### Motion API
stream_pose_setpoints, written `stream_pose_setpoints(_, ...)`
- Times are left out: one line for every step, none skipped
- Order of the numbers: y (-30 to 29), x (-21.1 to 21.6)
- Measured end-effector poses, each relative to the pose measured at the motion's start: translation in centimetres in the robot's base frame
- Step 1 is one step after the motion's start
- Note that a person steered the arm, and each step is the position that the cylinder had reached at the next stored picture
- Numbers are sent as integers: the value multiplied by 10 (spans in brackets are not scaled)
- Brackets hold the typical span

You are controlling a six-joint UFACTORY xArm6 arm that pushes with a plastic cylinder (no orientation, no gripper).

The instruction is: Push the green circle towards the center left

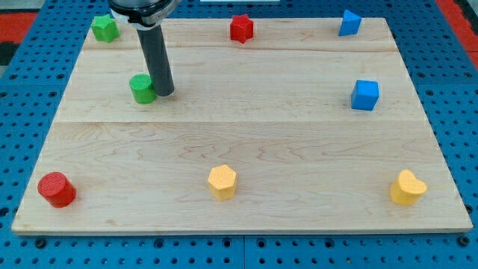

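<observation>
- Under my tip (164, 93) spreads the pale wooden board (246, 142), the largest thing in view, resting on a blue pegboard (448, 90).
- Rising from my tip toward the view's top, the dark rod (155, 60) stands upright; it has no jaws and holds nothing.
- Well apart to the tip's right sits a blue cube (365, 95), with another blue block (349, 23) above it.
- Far below the tip lie a red cylinder (57, 189), a yellow hexagon-like block (222, 181) and a yellow heart (408, 187).
- Above the tip sit a green star (105, 28) and a red star (241, 28).
- Touching the tip's left side is the green circle (142, 88), in the board's upper left.
</observation>
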State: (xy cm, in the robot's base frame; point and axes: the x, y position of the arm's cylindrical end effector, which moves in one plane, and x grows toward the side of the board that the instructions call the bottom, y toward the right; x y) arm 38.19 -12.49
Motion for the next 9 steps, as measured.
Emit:
stream_pose_setpoints(-15,2)
stream_pose_setpoints(-21,-6)
stream_pose_setpoints(-21,-22)
stream_pose_setpoints(-25,-30)
stream_pose_setpoints(-28,-30)
stream_pose_setpoints(-41,-27)
stream_pose_setpoints(-57,-24)
stream_pose_setpoints(-68,-17)
stream_pose_setpoints(-75,-11)
